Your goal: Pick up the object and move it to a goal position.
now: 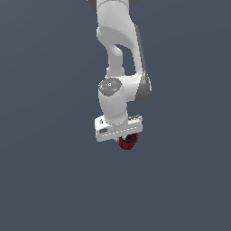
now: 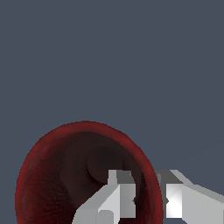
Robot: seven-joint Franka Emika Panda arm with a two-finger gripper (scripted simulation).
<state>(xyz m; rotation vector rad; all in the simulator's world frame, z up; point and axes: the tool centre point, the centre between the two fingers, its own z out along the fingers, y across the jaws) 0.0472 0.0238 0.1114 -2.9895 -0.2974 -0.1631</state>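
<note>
Your small dark red mug [image 1: 128,141] sits directly under the white parallel gripper [image 1: 124,137], tucked against the underside of the hand so that its lower body and part of its dark open top show below the white block in the exterior view. It appears there towards the exterior view's right end of that block, and you can see that it is narrower than the hand above it. The handle cannot be made out in either picture.

In the wrist view you look straight down into the mug [image 2: 65,175]: the round red rim fills the lower part of the frame and the inside darkens towards the bottom. One white fingertip [image 2: 120,197] reaches down inside the cup, and the other fingertip [image 2: 177,197] stands just outside the wall. The red rim runs through the narrow gap between them, so the gripper [image 2: 148,199] is pinched on the mug's wall, with the jaws drawn close together around that thin edge.

Above the hand, the white arm [image 1: 118,54] with its grey joint covers comes down from the top of the exterior view and ends in a vertical wrist. Around it all you have only a plain dark blue-grey background [image 1: 45,180], which gives no visible edge or shadow, so you cannot tell whether the mug rests on a surface or hangs clear of it.
</note>
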